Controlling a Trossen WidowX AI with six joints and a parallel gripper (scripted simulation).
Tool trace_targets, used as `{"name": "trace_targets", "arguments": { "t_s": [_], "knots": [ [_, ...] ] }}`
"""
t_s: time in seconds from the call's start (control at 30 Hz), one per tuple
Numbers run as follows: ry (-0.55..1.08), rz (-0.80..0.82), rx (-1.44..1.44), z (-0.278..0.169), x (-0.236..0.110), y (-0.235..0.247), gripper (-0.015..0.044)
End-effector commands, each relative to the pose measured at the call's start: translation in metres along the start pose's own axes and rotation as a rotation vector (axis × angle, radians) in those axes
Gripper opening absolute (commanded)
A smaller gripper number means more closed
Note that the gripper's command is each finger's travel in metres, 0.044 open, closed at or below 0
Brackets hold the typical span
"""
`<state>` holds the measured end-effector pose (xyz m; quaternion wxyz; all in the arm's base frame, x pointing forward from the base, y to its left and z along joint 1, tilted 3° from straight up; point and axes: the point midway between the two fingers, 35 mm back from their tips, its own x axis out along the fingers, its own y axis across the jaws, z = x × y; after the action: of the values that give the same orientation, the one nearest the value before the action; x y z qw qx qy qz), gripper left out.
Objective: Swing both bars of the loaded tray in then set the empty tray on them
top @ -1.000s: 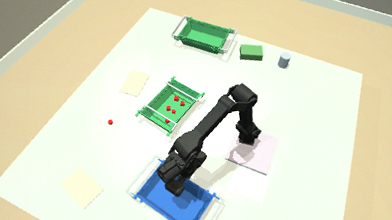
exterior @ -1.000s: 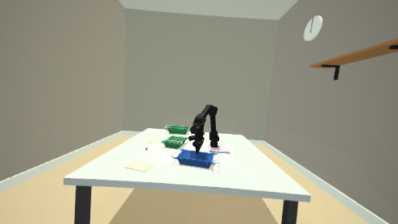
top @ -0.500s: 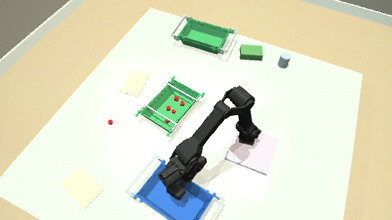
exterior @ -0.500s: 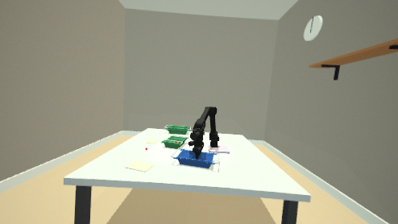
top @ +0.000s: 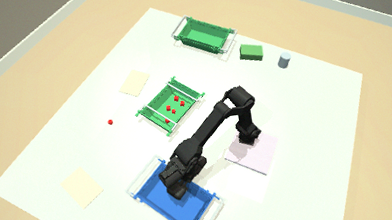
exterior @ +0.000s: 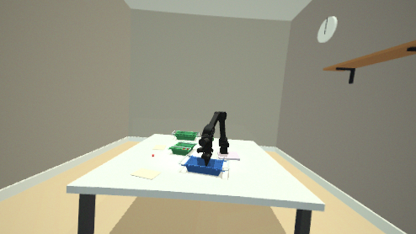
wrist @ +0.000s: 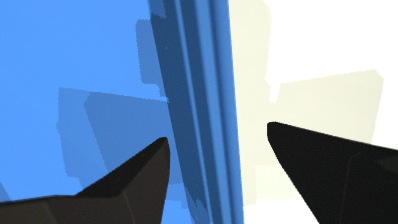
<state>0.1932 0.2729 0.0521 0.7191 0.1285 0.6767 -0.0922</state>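
Observation:
The loaded green tray (top: 189, 88) (exterior: 178, 148) holds several red blocks (top: 168, 108). Its two wire bars lie across its top, one bar (top: 162, 116) nearer the left end and the other bar (top: 183, 92) nearer the right end. The empty blue tray (top: 185, 219) (exterior: 215, 171) (wrist: 212, 100) stands upright on the table, its own bars out over its ends. My gripper (top: 178, 193) (exterior: 206, 163) (wrist: 217, 137) is partly open over the blue tray's long side wall nearest the arm base. In the wrist view one finger is on the inner side and one on the outer side, with gaps to the wall.
Another empty green tray (top: 202, 31) (exterior: 186, 135) stands at the back, bars out. Near it are a green block (top: 251, 52) and a grey cylinder (top: 284, 60). A loose red block (top: 110, 122) (exterior: 152, 155) and two cream sheets (top: 134, 83) (top: 82, 188) lie on the left.

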Motion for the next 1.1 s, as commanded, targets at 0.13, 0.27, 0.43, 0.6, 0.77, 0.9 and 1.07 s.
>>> {"name": "trace_targets", "arguments": {
  "t_s": [0.13,0.27,0.43,0.6,0.77,0.9,1.07],
  "knots": [
    [-0.002,0.0,0.0,0.0005,0.0005,0.0,0.0195],
    [-0.002,0.0,0.0,0.0005,0.0005,0.0,0.0168],
    [-0.002,0.0,0.0,0.0005,0.0005,0.0,0.0135],
    [-0.002,0.0,0.0,0.0005,0.0005,0.0,0.0101],
    [-0.002,0.0,0.0,0.0005,0.0005,0.0,0.0068],
    [-0.002,0.0,0.0,0.0005,0.0005,0.0,0.0041],
    [-0.002,0.0,0.0,0.0007,-0.0048,0.0007,0.0008]
  ]
}}
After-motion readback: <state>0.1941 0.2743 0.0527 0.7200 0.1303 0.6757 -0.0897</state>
